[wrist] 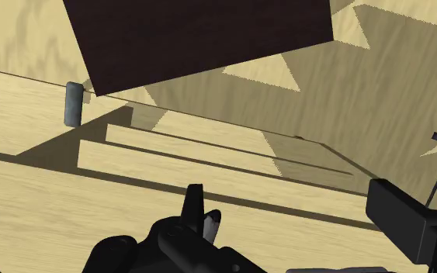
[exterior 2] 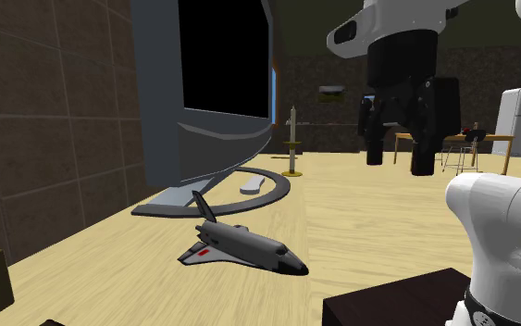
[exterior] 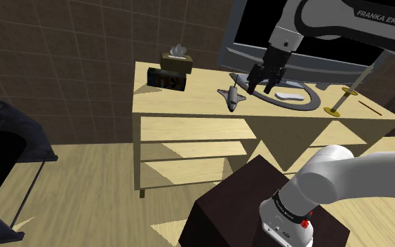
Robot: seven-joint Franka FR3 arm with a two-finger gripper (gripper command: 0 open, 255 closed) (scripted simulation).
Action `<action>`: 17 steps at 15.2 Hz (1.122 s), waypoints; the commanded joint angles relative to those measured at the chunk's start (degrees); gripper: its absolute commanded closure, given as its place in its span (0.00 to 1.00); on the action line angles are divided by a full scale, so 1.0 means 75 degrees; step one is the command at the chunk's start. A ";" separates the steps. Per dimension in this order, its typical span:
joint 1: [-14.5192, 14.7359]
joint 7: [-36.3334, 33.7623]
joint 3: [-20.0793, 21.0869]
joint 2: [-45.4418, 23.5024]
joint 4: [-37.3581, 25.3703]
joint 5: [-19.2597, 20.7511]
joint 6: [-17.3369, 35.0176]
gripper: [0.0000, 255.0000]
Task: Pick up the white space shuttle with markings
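Grey-white, black-nosed space shuttle (exterior 2: 240,248) on pale wooden table (exterior 2: 360,231); the second exterior view reveals its red wing mark. Black tool (exterior 2: 399,165) hangs open, empty.

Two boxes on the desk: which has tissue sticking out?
The tan box, behind the black box: white tissue pokes from its top. The black one's top is bare.

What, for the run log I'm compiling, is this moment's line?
black two-finger gripper: open, raised | white black-nosed space shuttle: untouched on light wooden tabletop | phase: approach
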State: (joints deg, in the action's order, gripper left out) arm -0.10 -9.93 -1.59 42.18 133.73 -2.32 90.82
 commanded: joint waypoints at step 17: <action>-0.1255 -0.2459 -0.0595 -0.3941 -0.1540 -0.0344 0.2390 0.00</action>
State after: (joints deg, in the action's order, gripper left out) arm -9.00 -27.11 -5.67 14.29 123.50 -4.67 108.37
